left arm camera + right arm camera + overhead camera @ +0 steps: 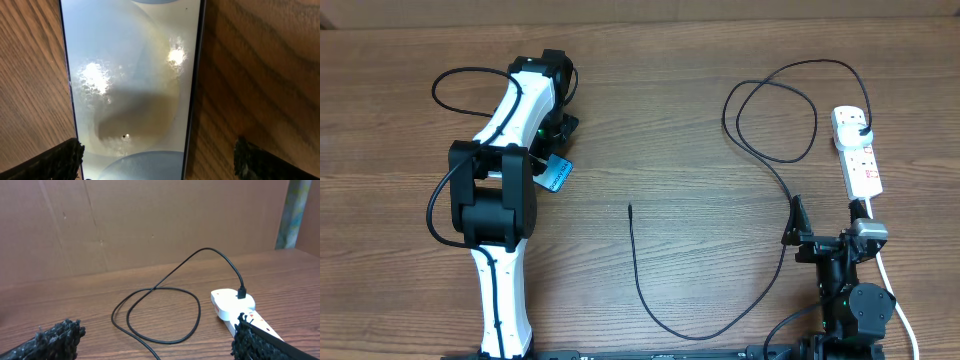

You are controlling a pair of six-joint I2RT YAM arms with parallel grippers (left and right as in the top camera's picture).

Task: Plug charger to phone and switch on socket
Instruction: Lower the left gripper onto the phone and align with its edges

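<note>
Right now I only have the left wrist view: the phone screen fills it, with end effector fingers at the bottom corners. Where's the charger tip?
Observer: The tip of the charger lies loose, apart from the phone, on the side toward the right arm.
Operator: Is the other end plugged in?
Observer: Yes. It runs into a white adapter seated at the far end of the socket.
Operator: Is the right arm holding anything?
Observer: No. The right end effector is open and empty, near the socket's near end.
</note>
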